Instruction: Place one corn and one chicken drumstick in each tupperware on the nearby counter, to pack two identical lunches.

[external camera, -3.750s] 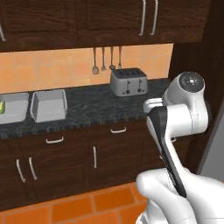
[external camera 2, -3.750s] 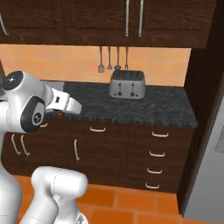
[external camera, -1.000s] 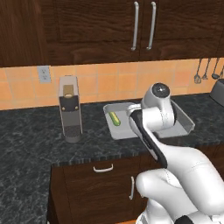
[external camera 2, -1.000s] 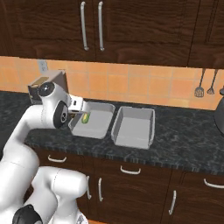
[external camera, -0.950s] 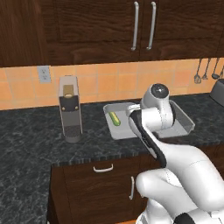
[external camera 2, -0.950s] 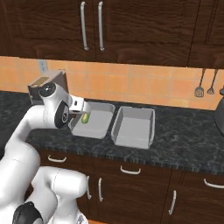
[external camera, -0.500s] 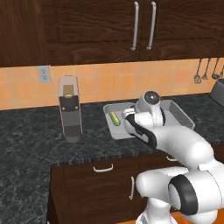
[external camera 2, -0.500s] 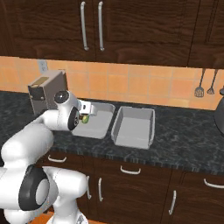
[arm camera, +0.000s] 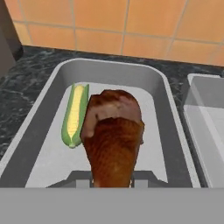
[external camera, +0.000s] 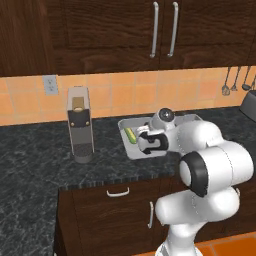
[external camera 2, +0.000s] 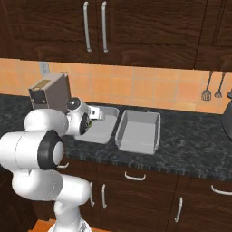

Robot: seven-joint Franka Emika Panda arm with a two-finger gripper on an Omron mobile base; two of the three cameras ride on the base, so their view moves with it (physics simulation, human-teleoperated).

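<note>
chicken drumstick [arm camera: 114, 140]: we see it gripped at its thin end, held over the left tupperware [arm camera: 43, 113]
gripper [arm camera: 111, 183]: clenched on the drumstick
corn [arm camera: 75, 114]: husked cob lying near the tray's left wall
second tupperware [external camera 2: 138, 131]: just beside, on the surface [external camera 2: 195, 140]

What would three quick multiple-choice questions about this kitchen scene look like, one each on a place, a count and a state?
1. Where does the husked corn lie?
A. on the bare counter
B. in the tray nearer the coffee machine
C. in the other tray

2. How many grey trays sit on the counter?
A. one
B. two
C. three

3. What is the pincer doing?
A. gripping a drumstick
B. hanging open
C. gripping the corn

Answers: 1 B, the corn lies in the tray by the coffee machine. 2 B, a second tray sits beside it. 3 A, the pincer holds the drumstick above the corn's tray.
</note>
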